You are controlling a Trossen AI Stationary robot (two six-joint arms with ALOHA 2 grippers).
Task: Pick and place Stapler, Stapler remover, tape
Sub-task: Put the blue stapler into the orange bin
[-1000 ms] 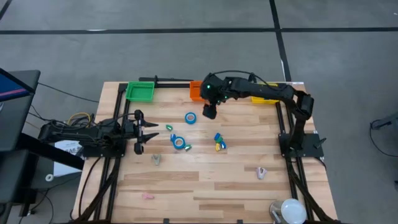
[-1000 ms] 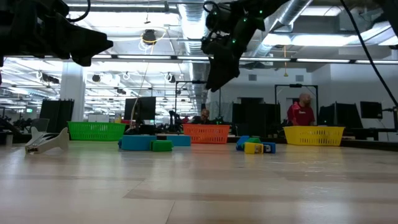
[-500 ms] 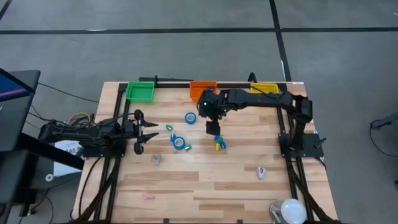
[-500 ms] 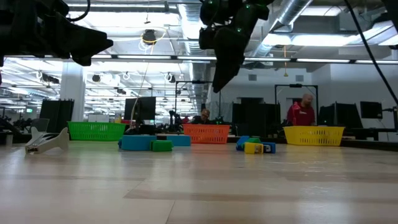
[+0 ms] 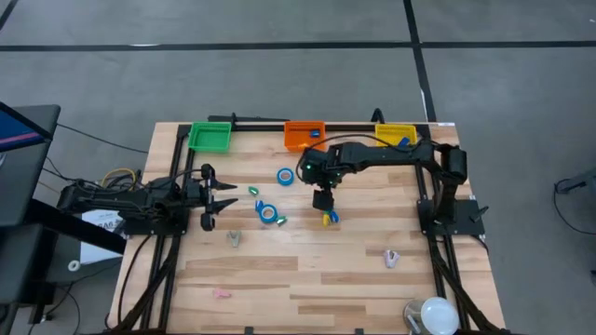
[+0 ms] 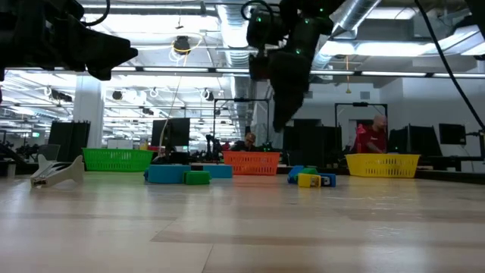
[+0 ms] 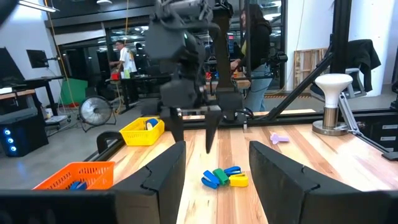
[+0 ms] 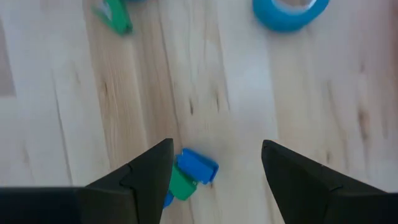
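My right gripper (image 5: 322, 199) (image 8: 214, 149) hangs open over a cluster of small blue, green and yellow staplers (image 5: 328, 216) (image 8: 191, 170) lying on the table, and touches nothing. The left wrist view shows it (image 7: 194, 142) fingers down above that cluster (image 7: 224, 177). Blue tape rolls lie flat to the left: one (image 5: 285, 176) (image 8: 289, 11) alone, one nearer with a small blue stapler against it. Single green staplers (image 5: 253, 190) (image 5: 281, 221) lie by them. Pale stapler removers (image 5: 235, 239) (image 5: 392, 258) (image 5: 222, 294) lie toward the near edge. My left gripper (image 5: 228, 195) waits open at the left side.
Green bin (image 5: 210, 137), orange bin (image 5: 304, 133) and yellow bin (image 5: 396, 136) stand along the far edge; the orange and yellow ones hold small blue items. A white lamp-like object (image 5: 433, 314) stands at the near right corner. People show in the room beyond the table.
My right gripper has travelled from beside the orange bin toward the near edge and come down, ending above the stapler cluster. The objects on the table lie where they were.
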